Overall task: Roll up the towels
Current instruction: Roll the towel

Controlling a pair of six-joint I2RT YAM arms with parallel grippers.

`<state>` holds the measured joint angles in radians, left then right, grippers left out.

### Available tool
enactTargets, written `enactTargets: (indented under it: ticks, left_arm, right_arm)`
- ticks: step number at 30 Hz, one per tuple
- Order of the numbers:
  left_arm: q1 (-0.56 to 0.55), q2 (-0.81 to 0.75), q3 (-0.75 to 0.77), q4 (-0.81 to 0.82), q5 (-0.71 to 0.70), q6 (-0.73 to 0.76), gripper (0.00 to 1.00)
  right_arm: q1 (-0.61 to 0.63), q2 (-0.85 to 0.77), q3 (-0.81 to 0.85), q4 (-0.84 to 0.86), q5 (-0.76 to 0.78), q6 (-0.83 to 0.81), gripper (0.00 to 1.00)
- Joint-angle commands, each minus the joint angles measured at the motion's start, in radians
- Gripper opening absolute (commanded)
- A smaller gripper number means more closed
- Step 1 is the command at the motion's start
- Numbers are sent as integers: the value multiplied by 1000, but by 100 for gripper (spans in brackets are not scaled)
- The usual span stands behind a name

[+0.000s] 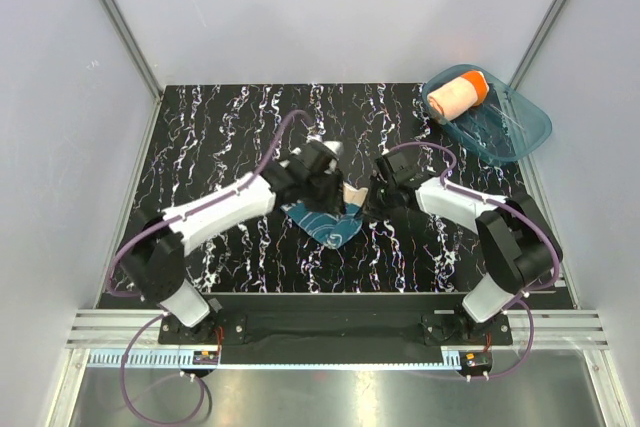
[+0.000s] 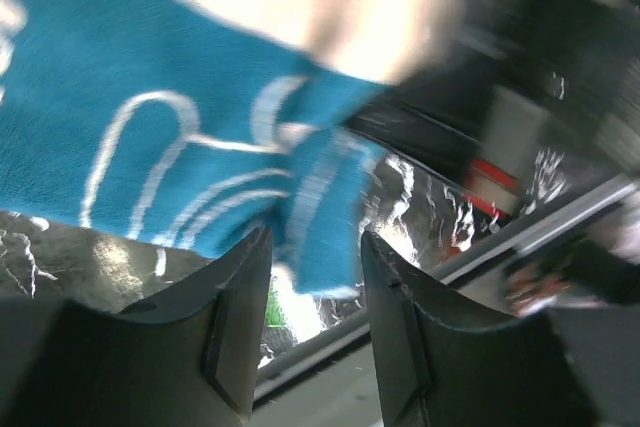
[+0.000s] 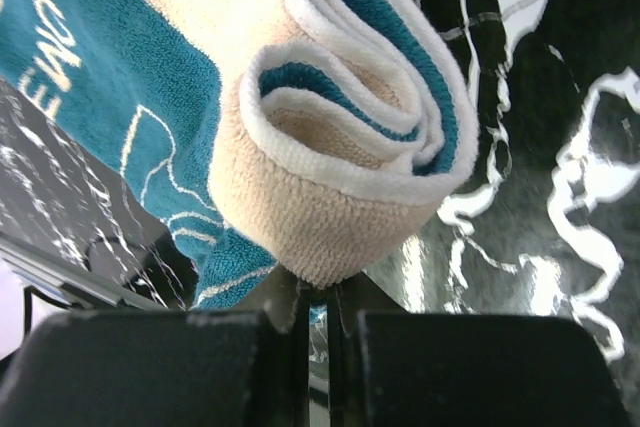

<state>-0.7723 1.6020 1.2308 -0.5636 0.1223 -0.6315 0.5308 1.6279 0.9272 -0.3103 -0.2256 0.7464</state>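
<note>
The teal-blue towel (image 1: pixel 322 224) lies partly rolled in the middle of the black marbled table, between the two arms. Its rolled end (image 3: pixel 340 147) shows cream outside and teal layers inside. My right gripper (image 3: pixel 318 292) is shut on the lower edge of that roll, and from above the right gripper (image 1: pixel 368 199) sits at the towel's right end. My left gripper (image 2: pixel 315 247) is open, and a loose corner of the teal towel (image 2: pixel 200 117) lies below its fingertips (image 2: pixel 250 257). The left gripper (image 1: pixel 338 197) hovers over the towel's upper left. The orange towel (image 1: pixel 452 95) lies rolled in the tub.
A translucent teal plastic tub (image 1: pixel 510 132) sits at the table's back right corner with the orange roll in its left end. White walls enclose the table on three sides. A metal rail (image 1: pixel 330 332) runs along the near edge by the arm bases.
</note>
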Motion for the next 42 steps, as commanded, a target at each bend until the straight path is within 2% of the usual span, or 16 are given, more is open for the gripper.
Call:
enactTargets:
  ticks: [1, 4, 8, 10, 18, 23, 28, 31, 35, 38, 42]
  left_arm:
    - [-163, -53, 22, -98, -327, 163, 45]
    - [-257, -28, 13, -68, -432, 188, 46]
    - [-311, 2, -11, -53, -496, 177, 48]
    - [-320, 3, -45, -21, -507, 173, 53]
    - [-326, 1, -154, 146, -414, 190, 62]
    - [-344, -36, -186, 223, -380, 174, 62]
    - [-407, -134, -169, 203, -510, 196, 60]
    - [-458, -148, -160, 191, -538, 230, 57]
    - [-525, -120, -172, 197, -552, 251, 57]
    - [-536, -77, -194, 228, -512, 245, 56]
    - [-539, -33, -199, 264, -532, 233, 56]
  right_arm:
    - [20, -2, 71, -145, 40, -36, 0]
    - [21, 18, 94, -180, 45, -41, 0]
    - [21, 18, 107, -199, 45, -47, 0]
    - [23, 16, 108, -204, 46, -51, 0]
    - [23, 13, 107, -211, 37, -53, 0]
    - [23, 24, 105, -205, 37, -51, 0]
    - [23, 39, 108, -208, 35, -55, 0]
    - [23, 44, 117, -214, 32, -58, 0]
    - [24, 40, 131, -228, 38, -61, 0]
    - [23, 33, 134, -234, 38, -62, 0]
    - [24, 26, 134, -242, 38, -65, 0]
